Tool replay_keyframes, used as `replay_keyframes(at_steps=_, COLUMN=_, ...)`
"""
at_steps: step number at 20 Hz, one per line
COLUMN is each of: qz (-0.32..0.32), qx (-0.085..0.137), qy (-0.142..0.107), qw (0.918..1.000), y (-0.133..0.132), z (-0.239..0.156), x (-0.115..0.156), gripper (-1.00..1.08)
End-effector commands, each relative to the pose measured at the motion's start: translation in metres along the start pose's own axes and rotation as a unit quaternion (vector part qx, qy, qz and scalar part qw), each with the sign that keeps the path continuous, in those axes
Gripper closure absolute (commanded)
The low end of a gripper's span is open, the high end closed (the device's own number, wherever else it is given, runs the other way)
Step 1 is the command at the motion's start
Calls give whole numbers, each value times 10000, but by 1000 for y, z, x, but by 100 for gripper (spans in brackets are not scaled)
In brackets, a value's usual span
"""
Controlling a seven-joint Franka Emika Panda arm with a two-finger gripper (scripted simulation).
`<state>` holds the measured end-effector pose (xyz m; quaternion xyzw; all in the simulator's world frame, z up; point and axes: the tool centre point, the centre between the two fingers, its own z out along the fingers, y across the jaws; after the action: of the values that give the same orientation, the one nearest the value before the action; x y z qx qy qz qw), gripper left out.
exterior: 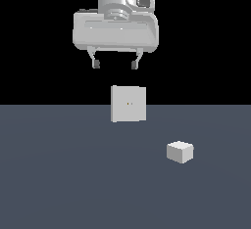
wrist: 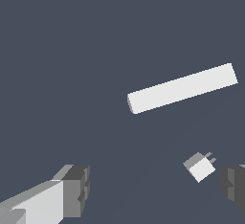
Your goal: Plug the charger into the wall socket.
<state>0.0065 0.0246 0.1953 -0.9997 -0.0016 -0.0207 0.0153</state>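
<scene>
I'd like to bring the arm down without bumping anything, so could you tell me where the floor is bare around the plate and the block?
Only the wall socket and the charger stand on the floor. Everything toward the exterior view's left of the socket is bare, as is the near strip in front of both. The narrowest gap lies between socket and charger. The open gripper hangs above the socket.

A flat, slate-blue surface [exterior: 59, 174] is filling the lower half of the exterior view, evenly lit and unmarked. Above its straight far edge, a plain black backdrop [exterior: 39, 37] is taking up the rest. In the wrist view the same surface is spanning everything.
</scene>
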Motion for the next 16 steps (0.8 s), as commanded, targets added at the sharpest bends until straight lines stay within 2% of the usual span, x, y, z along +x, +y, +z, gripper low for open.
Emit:
replay_keyframes(at_steps=1, qz=0, qx=0, qy=0, qw=10000, y=0, z=0, x=0, gripper=-92)
replay_keyframes(at_steps=8, qz=181, qx=-36, qy=53, qw=9998, y=6, z=5, x=-1, gripper=-92)
replay_keyframes(at_steps=16, qz=806, qx=-160, qy=238, qw=9963, y=26, z=22, x=-8, gripper=-92)
